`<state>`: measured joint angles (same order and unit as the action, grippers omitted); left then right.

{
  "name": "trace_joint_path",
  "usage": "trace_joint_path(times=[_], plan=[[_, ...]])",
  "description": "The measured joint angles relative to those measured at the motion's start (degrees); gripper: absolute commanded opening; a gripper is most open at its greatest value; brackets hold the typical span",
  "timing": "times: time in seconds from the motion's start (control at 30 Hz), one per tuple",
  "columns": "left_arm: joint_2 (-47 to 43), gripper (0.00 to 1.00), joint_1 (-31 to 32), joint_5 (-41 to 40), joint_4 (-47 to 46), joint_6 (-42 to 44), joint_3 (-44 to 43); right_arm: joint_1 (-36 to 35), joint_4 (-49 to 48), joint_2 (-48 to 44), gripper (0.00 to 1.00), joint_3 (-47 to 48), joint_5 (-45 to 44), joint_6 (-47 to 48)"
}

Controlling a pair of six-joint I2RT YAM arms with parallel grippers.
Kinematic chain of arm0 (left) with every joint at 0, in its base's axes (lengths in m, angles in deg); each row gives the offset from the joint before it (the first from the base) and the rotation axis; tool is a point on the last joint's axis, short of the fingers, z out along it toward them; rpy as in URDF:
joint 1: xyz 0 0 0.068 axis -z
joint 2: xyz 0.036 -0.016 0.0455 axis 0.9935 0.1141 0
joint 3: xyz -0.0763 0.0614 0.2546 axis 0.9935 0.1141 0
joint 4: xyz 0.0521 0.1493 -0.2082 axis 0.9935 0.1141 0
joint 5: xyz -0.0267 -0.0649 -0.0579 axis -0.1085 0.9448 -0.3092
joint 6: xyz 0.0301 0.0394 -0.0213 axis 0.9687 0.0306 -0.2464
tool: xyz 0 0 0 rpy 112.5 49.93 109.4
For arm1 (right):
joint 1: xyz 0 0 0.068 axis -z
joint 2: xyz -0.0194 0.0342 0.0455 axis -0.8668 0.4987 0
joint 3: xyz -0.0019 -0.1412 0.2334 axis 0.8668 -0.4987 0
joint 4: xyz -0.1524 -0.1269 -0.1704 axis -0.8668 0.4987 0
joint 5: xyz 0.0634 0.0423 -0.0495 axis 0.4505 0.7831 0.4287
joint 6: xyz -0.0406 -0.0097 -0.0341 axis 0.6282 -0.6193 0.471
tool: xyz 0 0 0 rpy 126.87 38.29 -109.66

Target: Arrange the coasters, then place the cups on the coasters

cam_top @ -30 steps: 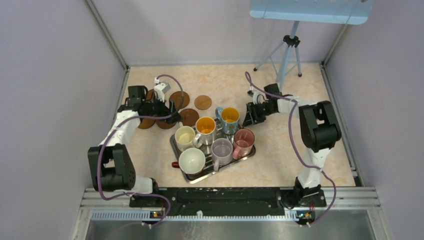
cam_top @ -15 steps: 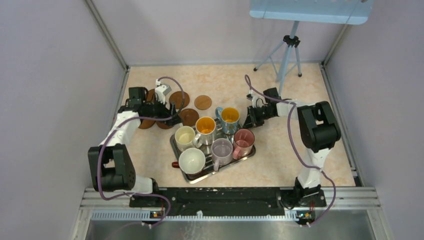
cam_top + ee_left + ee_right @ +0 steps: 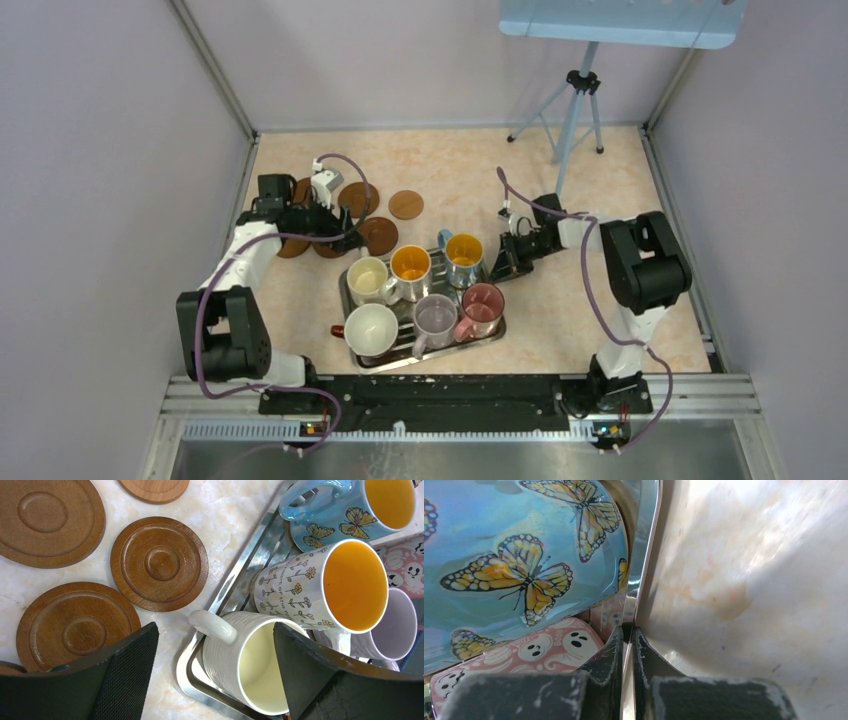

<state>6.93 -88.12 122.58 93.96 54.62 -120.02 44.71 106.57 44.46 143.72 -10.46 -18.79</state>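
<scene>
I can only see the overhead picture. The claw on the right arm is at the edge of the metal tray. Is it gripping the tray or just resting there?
Observer: Gripping. Its wrist camera shows the right gripper shut on the tray, with the thin rim pinched between the fingers.
Operator: Which mugs are nearest that spot?
Observer: The blue butterfly mug sits just inside the rim, and beside it is a pink mug printed with little ghosts.
Operator: And the other claw?
Observer: The left gripper is open and holds nothing. In its own camera the handle of the cream mug shows between the spread fingers.
</scene>
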Motion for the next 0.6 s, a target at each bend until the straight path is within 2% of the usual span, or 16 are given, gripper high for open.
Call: trace_joint_path(times=[0.43, 0.6], plan=[[4.9, 0.86, 0.2, 0.7, 1.2, 1.6, -0.6, -0.2, 4.2, -6.8, 0.01, -9.4, 0.9, -1.3], [4.9, 0.87, 0.2, -0.2, 2.9, 3.1, -1.6, -0.3, 5.9, -8.8, 0.24, -11.1, 0.1, -1.6]])
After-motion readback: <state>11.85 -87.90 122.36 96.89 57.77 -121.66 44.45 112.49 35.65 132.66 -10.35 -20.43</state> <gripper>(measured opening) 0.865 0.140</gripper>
